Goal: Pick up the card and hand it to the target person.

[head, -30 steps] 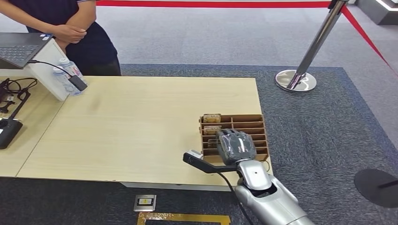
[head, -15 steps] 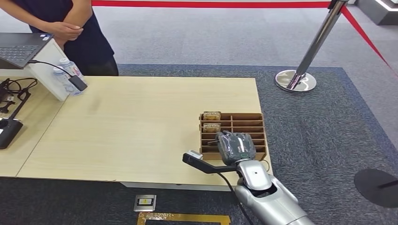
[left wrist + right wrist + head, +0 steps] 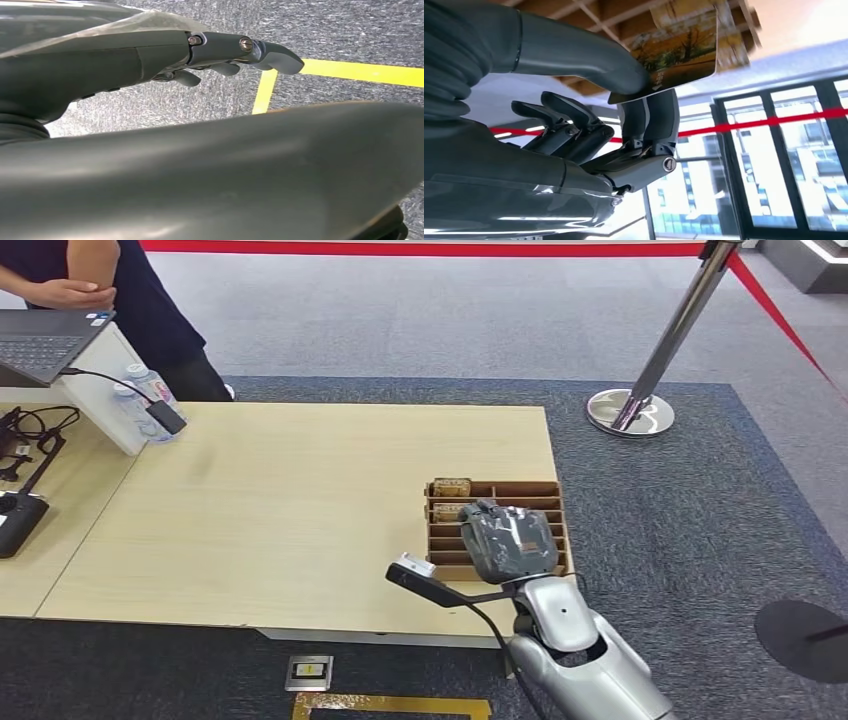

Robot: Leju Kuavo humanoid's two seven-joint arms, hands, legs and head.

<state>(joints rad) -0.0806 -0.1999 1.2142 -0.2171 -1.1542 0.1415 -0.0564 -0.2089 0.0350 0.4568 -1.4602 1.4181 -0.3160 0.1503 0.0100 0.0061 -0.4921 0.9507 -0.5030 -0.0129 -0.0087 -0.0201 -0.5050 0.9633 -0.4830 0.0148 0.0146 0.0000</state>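
Note:
Over the brown slotted card holder (image 3: 548, 490) near the table's front right corner hovers my right hand (image 3: 510, 545), palm down. In the right wrist view its thumb (image 3: 574, 55) and a finger (image 3: 649, 117) pinch a card (image 3: 676, 50) printed with an autumn tree picture, just off the holder's wooden slots (image 3: 589, 12). Two more cards (image 3: 451, 487) stand in the holder's far left slots. The person (image 3: 130, 290) stands beyond the table's far left corner, arms folded. My left hand (image 3: 150, 55) hangs over the carpet, fingers straight and holding nothing.
A laptop (image 3: 40, 340) on a white stand, water bottles (image 3: 150, 400), cables and a black device (image 3: 15, 520) crowd the table's left end. A chrome stanchion (image 3: 640, 400) with red rope stands to the far right. Yellow floor tape (image 3: 390, 705) lies below the table's front edge.
My right hand has shifted slightly right and farther over the holder. The person has stepped to the left, toward the frame's edge.

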